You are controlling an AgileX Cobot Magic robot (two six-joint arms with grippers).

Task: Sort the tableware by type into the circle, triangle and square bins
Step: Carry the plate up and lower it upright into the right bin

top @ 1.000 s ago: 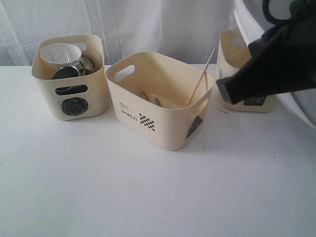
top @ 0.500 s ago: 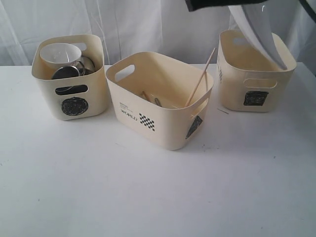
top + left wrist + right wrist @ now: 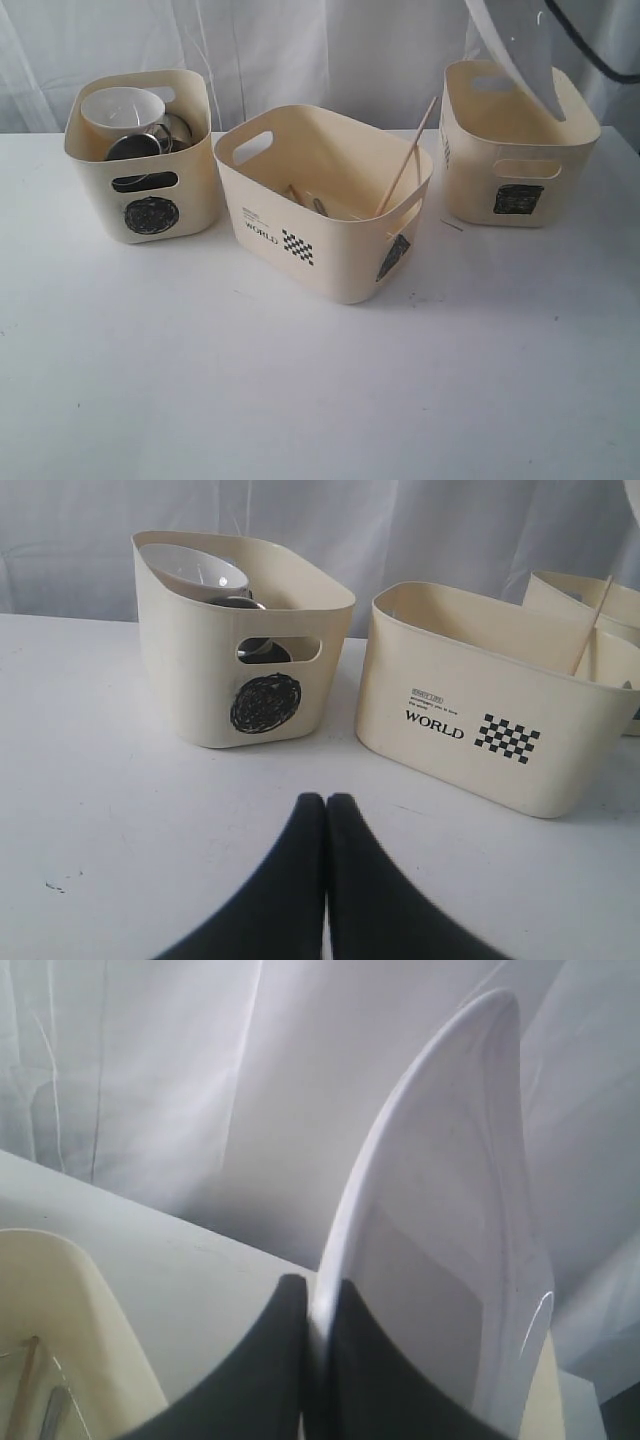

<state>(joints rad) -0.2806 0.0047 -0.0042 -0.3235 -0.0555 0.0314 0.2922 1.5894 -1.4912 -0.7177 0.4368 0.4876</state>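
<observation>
The large white square plate (image 3: 515, 50) hangs on edge over the square bin (image 3: 520, 150), its lower corner still above the rim. My right gripper (image 3: 318, 1288) is shut on the rim of the plate (image 3: 440, 1210); this gripper is outside the exterior view. At the left, the circle bin (image 3: 140, 190) holds the small white bowl (image 3: 120, 108) and steel mugs (image 3: 152, 142). Chopsticks (image 3: 407, 160) lean out of the middle triangle bin (image 3: 320, 250), with cutlery (image 3: 320, 206) at its bottom. My left gripper (image 3: 326, 802) is shut and empty, low over the table before the circle bin (image 3: 240, 640).
A white curtain hangs close behind the bins. A black cable (image 3: 590, 50) loops at the top right. The right wrist view shows a cream bin's rim (image 3: 70, 1320) below the plate. White table (image 3: 300, 380) spreads in front of the bins.
The right arm has moved out of the exterior view. The plate has gone back with it, from the right edge to above the square bin. The left gripper has not moved.
</observation>
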